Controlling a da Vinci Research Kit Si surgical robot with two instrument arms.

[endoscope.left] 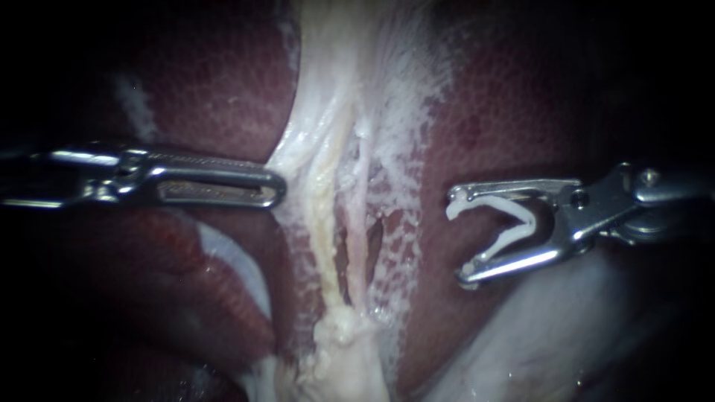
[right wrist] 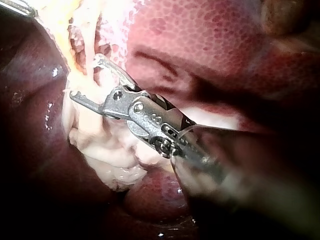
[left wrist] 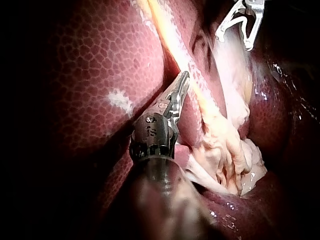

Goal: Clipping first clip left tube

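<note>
Two thin tubes run down a pale, stripped band of tissue between the liver lobes: the yellowish left tube [endoscope.left: 322,223] and, beside it, the pinker right tube [endoscope.left: 359,223]. My left instrument [endoscope.left: 275,187] comes in level, jaws shut, with its tip against the pale tissue just left of the left tube. In the left wrist view that tip [left wrist: 184,77] lies beside the yellow tube [left wrist: 175,45]. My right instrument [endoscope.left: 460,237] stands well right of both tubes, its jaws spread wide around a white open clip [endoscope.left: 514,223], touching no tissue. Its jaws [right wrist: 85,76] point toward the pale band.
Dark red liver [endoscope.left: 223,82] lies on both sides of the band. A lump of white ragged tissue [endoscope.left: 342,342] sits where the tubes end below. Pale smooth tissue [endoscope.left: 521,335] fills the lower right. My left instrument [right wrist: 17,6] just shows in the right wrist view.
</note>
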